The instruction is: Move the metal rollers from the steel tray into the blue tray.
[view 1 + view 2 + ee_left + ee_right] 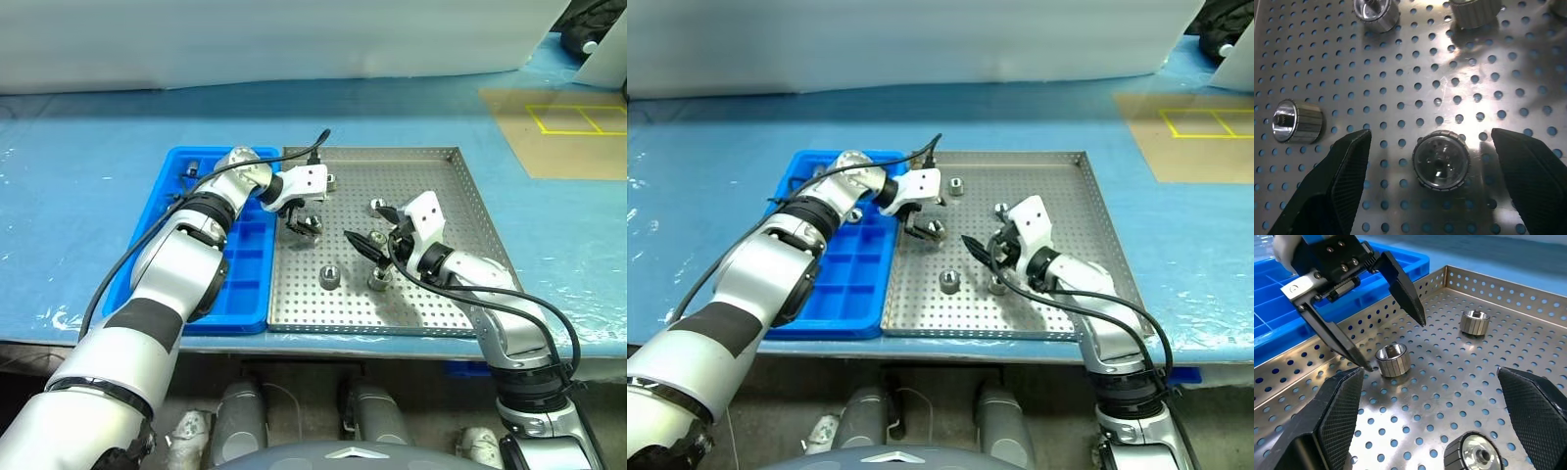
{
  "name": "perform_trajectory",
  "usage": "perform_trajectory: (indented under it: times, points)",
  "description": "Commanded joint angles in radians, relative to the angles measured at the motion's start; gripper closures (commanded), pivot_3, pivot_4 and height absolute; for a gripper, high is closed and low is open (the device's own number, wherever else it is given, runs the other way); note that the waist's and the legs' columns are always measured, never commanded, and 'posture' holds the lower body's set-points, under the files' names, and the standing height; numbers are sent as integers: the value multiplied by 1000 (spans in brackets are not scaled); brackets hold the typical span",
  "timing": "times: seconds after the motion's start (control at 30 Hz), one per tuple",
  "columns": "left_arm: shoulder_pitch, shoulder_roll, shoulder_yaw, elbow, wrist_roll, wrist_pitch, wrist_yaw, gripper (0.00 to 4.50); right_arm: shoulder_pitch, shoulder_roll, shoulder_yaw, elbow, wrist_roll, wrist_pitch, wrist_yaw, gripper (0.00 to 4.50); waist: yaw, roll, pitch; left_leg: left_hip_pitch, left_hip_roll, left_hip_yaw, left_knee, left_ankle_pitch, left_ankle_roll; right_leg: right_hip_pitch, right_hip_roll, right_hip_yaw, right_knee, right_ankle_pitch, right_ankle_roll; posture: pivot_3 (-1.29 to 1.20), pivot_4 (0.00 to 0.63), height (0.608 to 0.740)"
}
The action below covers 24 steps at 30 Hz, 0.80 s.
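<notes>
Sitting on the desk (88, 166), the blue tray (245, 284) touches the steel tray (460, 196) at its 9 o'clock side. The left gripper (1393, 345) hangs over one of the metal rollers (1392, 359), fingers apart. The right gripper (367, 245), at 3 o'clock from it, gapes empty.

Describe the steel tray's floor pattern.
Steel tray: rows of small round holes, best in the left wrist view.

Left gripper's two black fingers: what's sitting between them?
One metal roller stands on end on the steel tray, between the open left gripper fingers, untouched. The left wrist view shows it.
</notes>
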Motion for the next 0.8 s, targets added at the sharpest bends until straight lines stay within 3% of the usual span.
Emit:
perform_trajectory:
  times: [0.03,0.63,0.8]
  points:
    - [3,13,11,5,17,26,22,363,12,-4,-11,-56,10,1,-14,12,0,0,0,0,0,0,0,0,0,0,0,0,0,0,0,-444,150,740]
    - [91,-25,2,9,79,4,144,363,37,2,16,-74,2,5,-53,12,-25,1,0,2,0,0,0,-2,3,5,0,0,-4,1,0,-460,150,740]
    - [92,-22,-2,10,83,1,118,1620,41,-1,15,-76,-4,5,-60,0,-25,1,0,3,0,0,0,-3,5,7,-1,1,-9,3,0,-462,150,740]
